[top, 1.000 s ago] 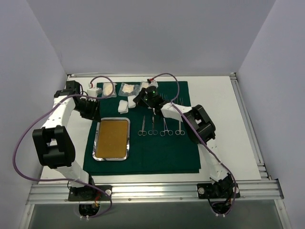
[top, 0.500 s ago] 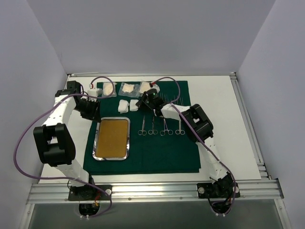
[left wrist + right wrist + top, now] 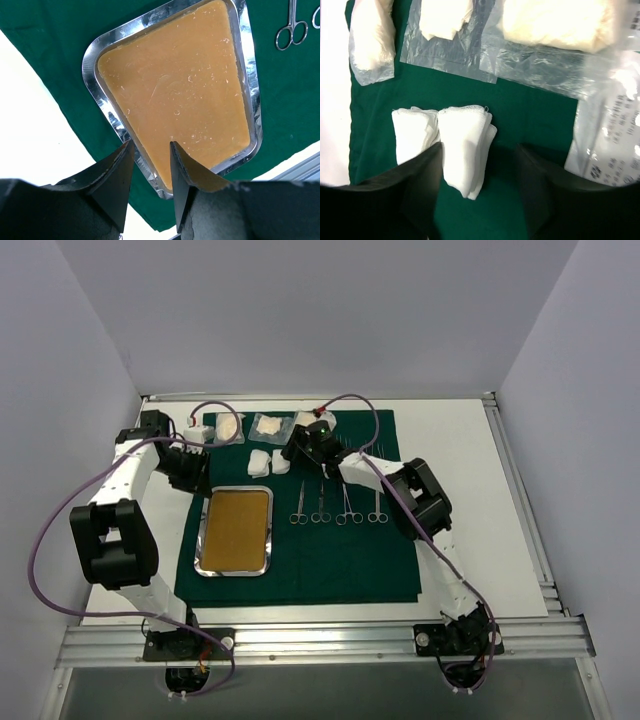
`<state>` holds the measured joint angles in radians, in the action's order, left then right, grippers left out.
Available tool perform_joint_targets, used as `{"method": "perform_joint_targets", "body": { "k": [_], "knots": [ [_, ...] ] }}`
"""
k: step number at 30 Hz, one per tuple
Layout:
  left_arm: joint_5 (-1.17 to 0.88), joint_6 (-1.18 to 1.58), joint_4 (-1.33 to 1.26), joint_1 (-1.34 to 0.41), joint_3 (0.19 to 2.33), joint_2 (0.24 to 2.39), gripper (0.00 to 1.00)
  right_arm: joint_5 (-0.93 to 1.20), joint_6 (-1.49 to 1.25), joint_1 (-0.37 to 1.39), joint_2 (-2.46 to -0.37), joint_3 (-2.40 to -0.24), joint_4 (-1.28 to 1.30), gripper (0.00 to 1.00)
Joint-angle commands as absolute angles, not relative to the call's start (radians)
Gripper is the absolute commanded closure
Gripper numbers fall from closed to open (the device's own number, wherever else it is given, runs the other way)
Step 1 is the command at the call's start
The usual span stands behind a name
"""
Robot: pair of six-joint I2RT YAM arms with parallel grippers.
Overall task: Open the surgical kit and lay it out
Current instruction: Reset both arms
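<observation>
Just sprung apart, right gripper (image 3: 479, 150) above gauze (image 3: 462, 150); left gripper (image 3: 151, 146) apart, empty; packet (image 3: 605, 145) print illegible

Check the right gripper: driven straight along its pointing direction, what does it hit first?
Likely the folded gauze pad nearest the middle of the wrist view, one of two lying side by side on the green drape, under the right gripper and its open jaws. Height above it is unclear.
</observation>
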<state>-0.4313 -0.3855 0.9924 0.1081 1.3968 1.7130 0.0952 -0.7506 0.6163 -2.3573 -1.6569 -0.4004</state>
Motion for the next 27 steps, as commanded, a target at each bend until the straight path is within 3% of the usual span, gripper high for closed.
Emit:
{"method": "perform_joint_targets", "body": {
  "k": [1,6,7,15,23,27],
  "knots": [
    [-0.449,-0.399,1.012,0.117,1.414,1.661,0.56,0.008,-0.672,0.632,-2.223,-1.649,-0.305,0.39],
    [-0.431,-0.397,1.017,0.118,1.41,1.635,0.56,-0.106,-0.563,0.676,-2.073,-1.67,-0.186,0.19],
    [-0.423,-0.396,1.011,0.118,1.405,1.622,0.56,-0.124,-0.543,0.68,-2.047,-1.667,-0.167,0.0],
    [-0.373,-0.371,0.97,0.126,1.347,1.523,0.53,-0.225,-0.448,0.528,-1.68,-1.41,-0.003,0.0],
    [-0.261,-0.325,0.887,0.144,1.261,1.453,0.5,-0.195,-0.476,0.059,-1.341,-1.036,0.052,0.0],
    [-0.227,-0.289,0.829,0.182,1.233,1.447,0.49,-0.187,-0.468,-0.092,-1.24,-0.927,0.04,0.0]
  ]
}}
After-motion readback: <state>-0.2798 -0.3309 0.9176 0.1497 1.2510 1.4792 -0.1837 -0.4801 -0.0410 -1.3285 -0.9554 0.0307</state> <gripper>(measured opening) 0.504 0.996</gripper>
